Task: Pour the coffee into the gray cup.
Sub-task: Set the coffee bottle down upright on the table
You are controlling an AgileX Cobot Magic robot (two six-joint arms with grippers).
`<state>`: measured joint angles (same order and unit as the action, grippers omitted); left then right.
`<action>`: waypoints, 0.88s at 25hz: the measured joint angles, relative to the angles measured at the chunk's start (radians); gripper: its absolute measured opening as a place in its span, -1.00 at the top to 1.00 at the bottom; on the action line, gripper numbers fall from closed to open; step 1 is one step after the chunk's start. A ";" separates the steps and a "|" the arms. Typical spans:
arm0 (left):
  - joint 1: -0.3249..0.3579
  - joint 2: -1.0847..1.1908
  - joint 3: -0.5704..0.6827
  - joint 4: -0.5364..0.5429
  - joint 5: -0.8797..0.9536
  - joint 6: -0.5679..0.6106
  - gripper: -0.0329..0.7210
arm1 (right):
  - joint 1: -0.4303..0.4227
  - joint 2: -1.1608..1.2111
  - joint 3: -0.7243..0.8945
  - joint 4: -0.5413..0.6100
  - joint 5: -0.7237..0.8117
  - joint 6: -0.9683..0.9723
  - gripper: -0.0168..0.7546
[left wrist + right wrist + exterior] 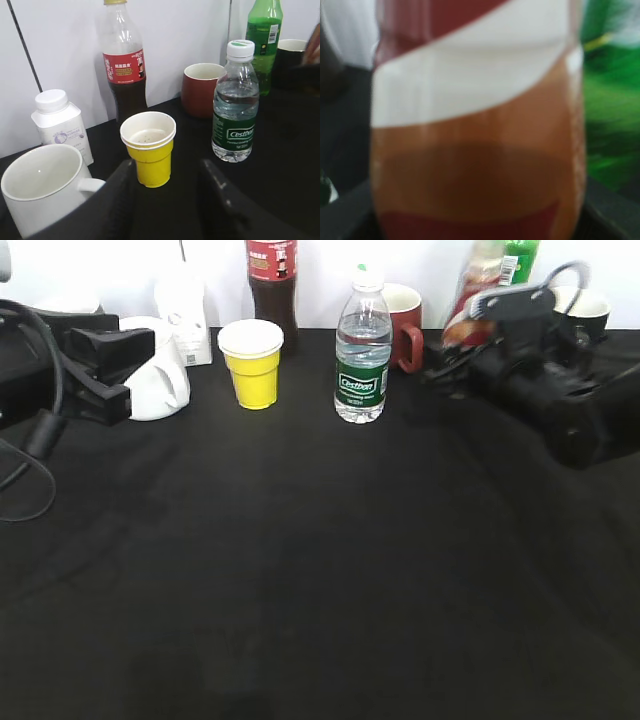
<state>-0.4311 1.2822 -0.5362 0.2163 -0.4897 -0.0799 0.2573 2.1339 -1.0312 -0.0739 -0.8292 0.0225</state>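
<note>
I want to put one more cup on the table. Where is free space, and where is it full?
The black tablecloth is bare in front of the yellow cup and water bottle. The back row beside the white mug is crowded.

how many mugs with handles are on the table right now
3: a white mug at far left, a dark red mug behind the water bottle, and a dark mug at far right. Others may be hidden.
</note>
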 joint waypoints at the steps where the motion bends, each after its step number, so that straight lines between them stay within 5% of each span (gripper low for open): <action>1: 0.000 0.000 0.000 0.000 0.000 0.000 0.09 | 0.001 0.022 -0.009 0.011 -0.007 0.001 -0.41; 9: 0.000 0.000 0.000 0.000 0.000 -0.002 0.09 | 0.001 0.078 -0.013 0.020 -0.038 0.003 -0.57; 15: -0.001 0.000 0.000 0.000 0.000 -0.003 0.09 | 0.001 -0.050 0.053 0.019 0.133 0.026 -0.58; 19: -0.001 0.000 0.000 0.000 0.077 -0.003 0.09 | 0.001 -0.249 0.073 0.017 0.572 0.048 -0.58; 22: -0.001 0.000 0.000 -0.022 0.385 -0.003 0.09 | 0.001 -0.409 0.073 0.024 0.947 0.049 -0.58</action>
<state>-0.4319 1.2822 -0.5362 0.1944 -0.1045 -0.0831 0.2583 1.7245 -0.9579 -0.0498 0.1179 0.0712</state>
